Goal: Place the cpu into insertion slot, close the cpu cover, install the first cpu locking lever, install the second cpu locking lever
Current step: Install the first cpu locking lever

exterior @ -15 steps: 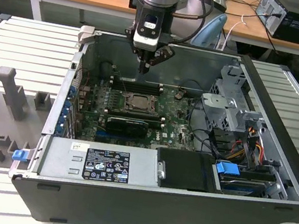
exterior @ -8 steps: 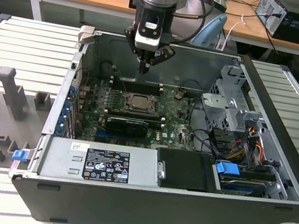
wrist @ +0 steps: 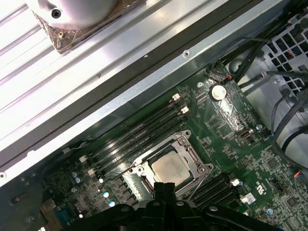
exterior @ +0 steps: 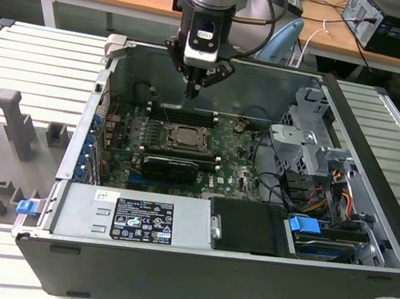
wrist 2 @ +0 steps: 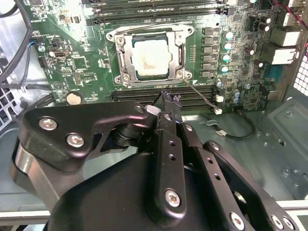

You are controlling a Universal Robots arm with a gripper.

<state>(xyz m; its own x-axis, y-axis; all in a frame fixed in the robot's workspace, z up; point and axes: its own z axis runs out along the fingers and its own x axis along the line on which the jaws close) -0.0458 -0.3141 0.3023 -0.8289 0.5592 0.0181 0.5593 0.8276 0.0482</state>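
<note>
GRIPPER: black two-finger gripper (wrist 2: 169, 98), fingertips pressed together, empty, hovers above long black memory slots (wrist 2: 130, 94) | PART: pale silvery-grey square cpu (wrist 2: 150, 58) sits in square black insertion slot (wrist 2: 188, 32) just beyond; dark-grey metal cpu cover (wrist 2: 126, 57) lies down over it | STEP: judged lever locking; lever positions unclear | NEXT: calls for closed tip lowered precisely onto a lever.

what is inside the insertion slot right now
The cpu, its pale silvery top showing through the window of the cpu cover, which lies over the chip's edges. Anything beneath the chip is covered.
</note>
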